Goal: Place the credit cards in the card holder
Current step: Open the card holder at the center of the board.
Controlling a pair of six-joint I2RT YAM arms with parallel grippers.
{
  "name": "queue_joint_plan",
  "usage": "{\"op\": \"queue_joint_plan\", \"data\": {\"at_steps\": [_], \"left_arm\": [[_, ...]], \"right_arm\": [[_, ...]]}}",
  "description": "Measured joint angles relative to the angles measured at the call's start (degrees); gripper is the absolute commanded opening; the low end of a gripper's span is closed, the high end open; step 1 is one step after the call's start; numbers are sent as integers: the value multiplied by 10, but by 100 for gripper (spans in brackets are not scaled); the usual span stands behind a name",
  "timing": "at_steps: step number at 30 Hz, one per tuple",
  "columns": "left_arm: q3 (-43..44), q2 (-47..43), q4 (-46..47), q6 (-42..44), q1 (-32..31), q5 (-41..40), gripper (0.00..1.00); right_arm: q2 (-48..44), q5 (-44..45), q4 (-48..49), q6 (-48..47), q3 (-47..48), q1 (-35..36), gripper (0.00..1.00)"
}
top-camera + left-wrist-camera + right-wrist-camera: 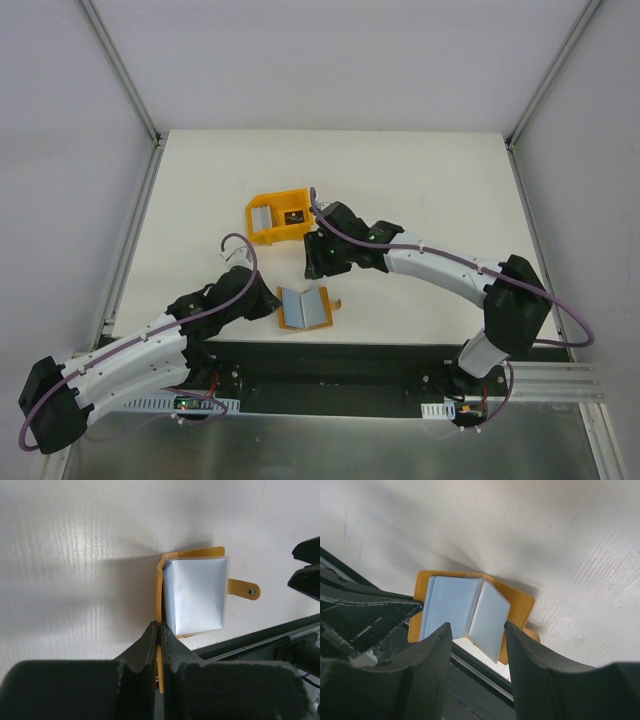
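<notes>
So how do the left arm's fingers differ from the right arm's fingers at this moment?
The left arm's fingers are pressed together on the card holder's orange edge; the right arm's fingers are spread apart and hold nothing. The left arm's fingers touch the card holder, while the right arm's fingers hang clear above it. Both pairs are black and point toward the open card holder.
</notes>
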Motion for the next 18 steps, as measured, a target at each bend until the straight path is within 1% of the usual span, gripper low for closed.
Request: {"op": "queue_joint_plan", "data": {"at_steps": [1, 5, 8, 11, 15, 18], "left_arm": [[1, 1, 0, 0, 0, 0, 0], [1, 1, -1, 0, 0, 0, 0], [1, -2, -1, 0, 0, 0, 0], [1, -4, -1, 0, 0, -1, 0], [1, -4, -1, 0, 0, -3, 0], [1, -4, -1, 0, 0, -3, 0]], "right_arm": [[0, -3, 0, 0, 5, -5, 57], [13, -7, -3, -6, 43, -30, 65], [42, -4, -1, -8, 94, -61, 68], [83, 0, -1, -9, 147, -89, 67], [166, 5, -5, -16, 229, -116, 62], [225, 7, -11, -27, 282, -129, 60]]}}
